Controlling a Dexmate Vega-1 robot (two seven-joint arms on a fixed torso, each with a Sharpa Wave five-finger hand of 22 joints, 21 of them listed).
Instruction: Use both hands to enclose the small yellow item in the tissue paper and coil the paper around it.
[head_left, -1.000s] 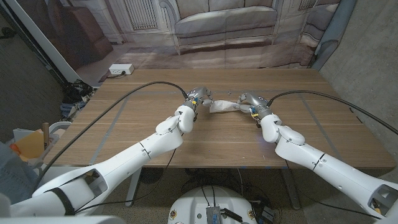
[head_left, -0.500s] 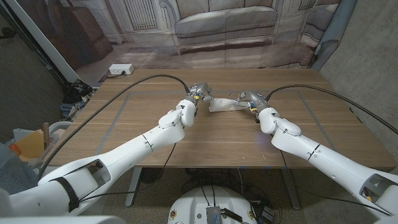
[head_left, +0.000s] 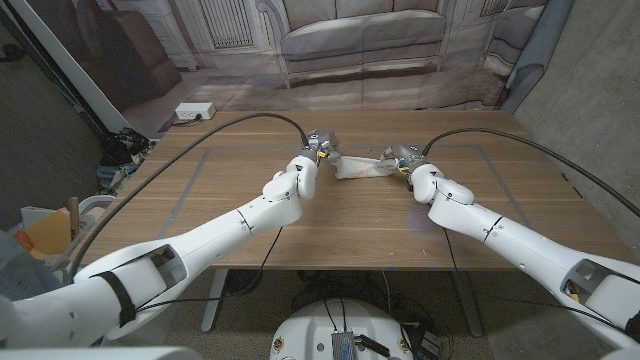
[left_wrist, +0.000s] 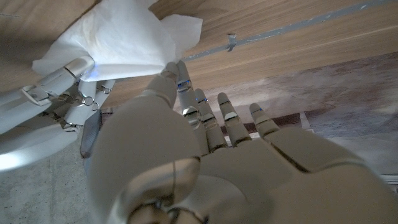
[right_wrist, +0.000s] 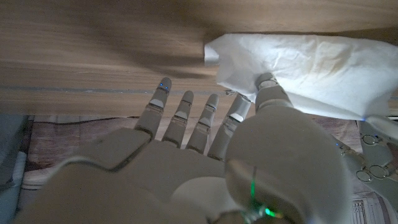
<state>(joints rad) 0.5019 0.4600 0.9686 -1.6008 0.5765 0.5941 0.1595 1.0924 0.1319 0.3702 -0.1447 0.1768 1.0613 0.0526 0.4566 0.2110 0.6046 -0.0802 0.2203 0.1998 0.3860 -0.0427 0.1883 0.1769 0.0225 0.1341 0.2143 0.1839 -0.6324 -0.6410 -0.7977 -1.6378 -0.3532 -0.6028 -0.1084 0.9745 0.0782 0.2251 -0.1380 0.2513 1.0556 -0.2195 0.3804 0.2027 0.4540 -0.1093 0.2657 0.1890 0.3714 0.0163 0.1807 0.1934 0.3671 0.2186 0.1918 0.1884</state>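
Tissue paper (head_left: 362, 168) lies pinched between left hand (head_left: 322, 146) and right hand (head_left: 401, 158), fingers spread.

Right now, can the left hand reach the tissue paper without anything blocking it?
Probably yes: the left hand is already at one end of the tissue paper, a fingertip touching it, and nothing lies between them.

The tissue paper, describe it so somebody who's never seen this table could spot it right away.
Look at the far middle of the wooden table, where the two white arms meet. Between the left hand and the right hand lies the tissue paper, a crumpled white sheet touched at each end by a hand. It is the only soft, wrinkled thing on the brown wood.
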